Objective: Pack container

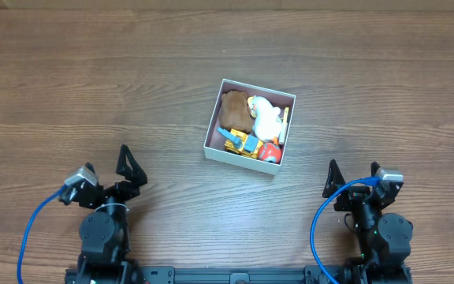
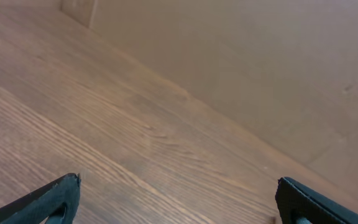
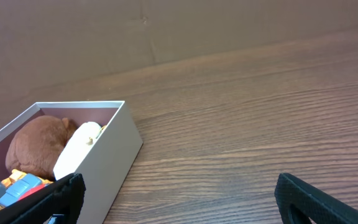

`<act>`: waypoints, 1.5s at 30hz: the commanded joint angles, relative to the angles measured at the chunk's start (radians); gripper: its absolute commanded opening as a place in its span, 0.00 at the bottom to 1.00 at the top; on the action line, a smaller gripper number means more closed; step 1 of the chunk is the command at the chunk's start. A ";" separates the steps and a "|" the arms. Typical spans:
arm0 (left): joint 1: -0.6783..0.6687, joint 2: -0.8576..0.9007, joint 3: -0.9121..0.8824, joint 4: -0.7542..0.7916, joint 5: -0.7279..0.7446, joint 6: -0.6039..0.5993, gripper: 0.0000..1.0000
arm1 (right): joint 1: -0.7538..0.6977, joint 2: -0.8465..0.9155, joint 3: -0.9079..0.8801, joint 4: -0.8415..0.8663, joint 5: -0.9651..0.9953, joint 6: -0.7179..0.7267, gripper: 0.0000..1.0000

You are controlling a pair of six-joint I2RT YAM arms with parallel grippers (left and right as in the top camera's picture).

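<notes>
The container (image 1: 216,113), a square white box with a dusky pink inside, sits at the middle of the table and holds a brown plush (image 1: 233,111), a white toy (image 1: 267,118) and a yellow and blue toy vehicle (image 1: 249,145). It also shows at the left of the right wrist view (image 3: 107,155). My left gripper (image 1: 129,167) is open and empty near the front left, far from the box; the left wrist view (image 2: 178,196) shows only bare wood between its fingers. My right gripper (image 1: 336,180) is open and empty at the front right (image 3: 178,196).
The wooden table (image 1: 69,87) spreads around the box. A brown cardboard wall (image 2: 260,56) stands behind the table's far edge, also seen in the right wrist view (image 3: 166,25). Blue cables (image 1: 30,229) run from both grippers.
</notes>
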 commanded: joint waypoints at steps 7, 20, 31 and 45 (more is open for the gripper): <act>0.058 -0.114 -0.066 0.022 -0.025 0.002 1.00 | -0.006 -0.012 -0.005 0.008 0.000 -0.004 1.00; 0.070 -0.112 -0.066 0.021 -0.025 0.002 1.00 | -0.006 -0.012 -0.005 0.008 0.000 -0.004 1.00; 0.070 -0.112 -0.066 0.021 -0.026 0.002 1.00 | -0.006 -0.012 -0.005 0.008 0.000 -0.004 1.00; 0.070 -0.112 -0.066 0.021 -0.025 0.002 1.00 | -0.006 -0.012 -0.005 0.008 0.000 -0.004 1.00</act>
